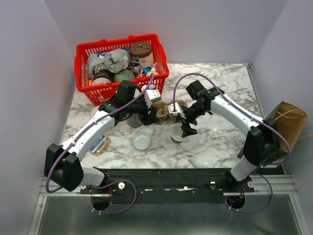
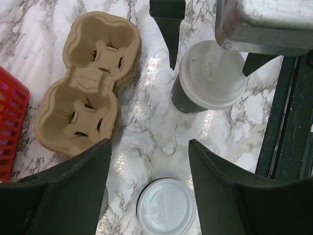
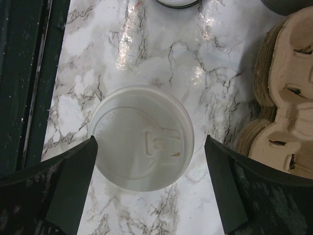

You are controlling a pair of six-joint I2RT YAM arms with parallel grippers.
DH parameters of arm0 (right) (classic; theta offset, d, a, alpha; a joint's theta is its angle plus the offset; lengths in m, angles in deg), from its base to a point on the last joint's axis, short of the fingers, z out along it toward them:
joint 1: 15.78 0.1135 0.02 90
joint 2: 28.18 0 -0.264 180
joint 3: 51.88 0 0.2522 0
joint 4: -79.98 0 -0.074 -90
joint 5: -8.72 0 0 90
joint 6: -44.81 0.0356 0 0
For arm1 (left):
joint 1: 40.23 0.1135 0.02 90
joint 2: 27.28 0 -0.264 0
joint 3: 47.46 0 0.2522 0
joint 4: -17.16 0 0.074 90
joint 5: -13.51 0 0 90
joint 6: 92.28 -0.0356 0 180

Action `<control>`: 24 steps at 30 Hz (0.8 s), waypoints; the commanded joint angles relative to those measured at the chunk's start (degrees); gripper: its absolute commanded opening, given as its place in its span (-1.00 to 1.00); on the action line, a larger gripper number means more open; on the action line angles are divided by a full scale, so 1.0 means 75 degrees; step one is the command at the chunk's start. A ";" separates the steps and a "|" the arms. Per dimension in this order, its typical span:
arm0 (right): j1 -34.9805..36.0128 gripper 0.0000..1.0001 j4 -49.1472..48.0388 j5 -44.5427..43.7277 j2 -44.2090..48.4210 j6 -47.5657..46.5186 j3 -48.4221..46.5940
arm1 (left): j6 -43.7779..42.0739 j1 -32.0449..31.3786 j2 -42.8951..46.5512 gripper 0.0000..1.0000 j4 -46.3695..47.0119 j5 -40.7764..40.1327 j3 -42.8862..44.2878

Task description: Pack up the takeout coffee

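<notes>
Veined marble table [image 1: 234, 73] within pale walls [image 1: 29, 73] bears the takeout coffee [image 3: 142, 137].

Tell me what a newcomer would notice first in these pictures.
The full red basket at the back left stands out. At the centre, the right fingers are open on both sides of the lidded takeout coffee, beside a cardboard cup carrier.

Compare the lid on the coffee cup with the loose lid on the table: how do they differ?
The cup's lid sits on the takeout coffee, raised off the table; the loose lid lies flat on it. The cup's lid lies between the open fingers of the right gripper; the loose lid does not. Both are round white plastic.
</notes>
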 commanded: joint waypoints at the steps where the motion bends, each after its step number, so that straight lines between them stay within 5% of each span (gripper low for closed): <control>1: 0.0073 0.99 0.0146 0.0081 0.0143 -0.0118 -0.0305 | 0.0041 0.0072 0.0076 0.45 0.0225 -0.0063 -0.0112; 24: 0.0506 0.99 -0.0170 -0.0610 0.0143 -0.0411 -0.0001 | 0.0228 0.0108 -0.0053 0.45 0.0354 -0.0051 -0.0124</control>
